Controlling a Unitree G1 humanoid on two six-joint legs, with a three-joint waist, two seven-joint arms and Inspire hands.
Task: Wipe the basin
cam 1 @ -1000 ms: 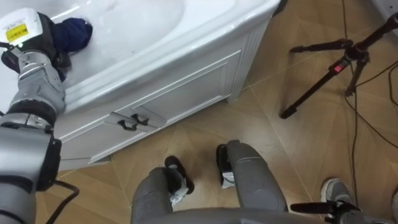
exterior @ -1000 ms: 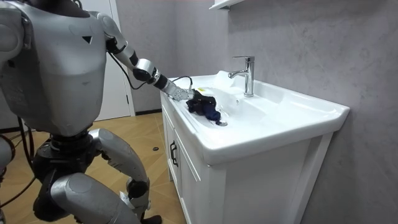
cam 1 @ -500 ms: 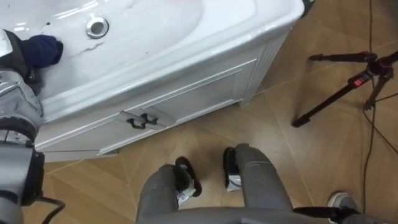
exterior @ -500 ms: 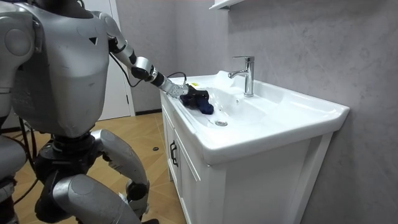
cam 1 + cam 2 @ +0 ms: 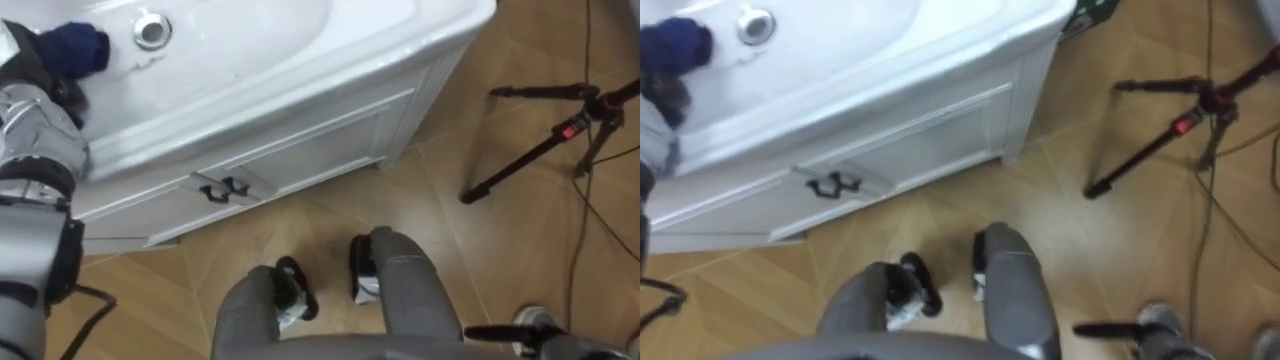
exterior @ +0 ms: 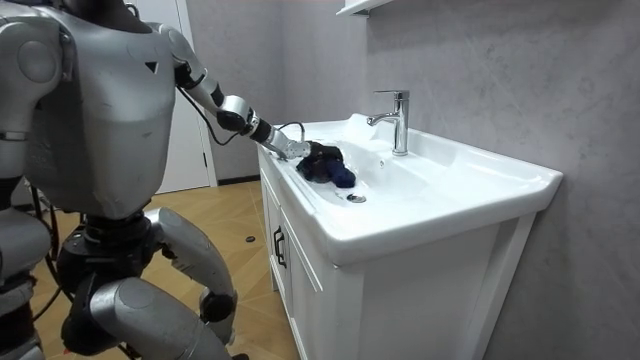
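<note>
I stand in front of a white vanity with a basin [image 5: 300, 70] set in its top. A bunched dark blue cloth [image 5: 72, 50] lies in the bowl just left of the metal drain [image 5: 152, 30]. My left hand [image 5: 28, 62] reaches in from the left, its fingers curled on the cloth. In the room view the left hand [image 6: 290, 150] presses the cloth [image 6: 328, 165] onto the bowl's near slope, just behind the drain [image 6: 356, 198]. A chrome tap [image 6: 398, 120] rises at the back of the basin. The right eye view has the cloth [image 5: 675, 45] at its top left.
The vanity's white doors carry black handles [image 5: 222, 188], close to my knees. A black tripod [image 5: 540, 150] and cables stand on the wooden floor to my right. A grey wall backs the basin, with a white door [image 6: 190, 120] beyond the vanity.
My left hand drew the cloth away from the drain toward the basin's far end, then slid it back toward the drain. The eye views have shifted a little.
</note>
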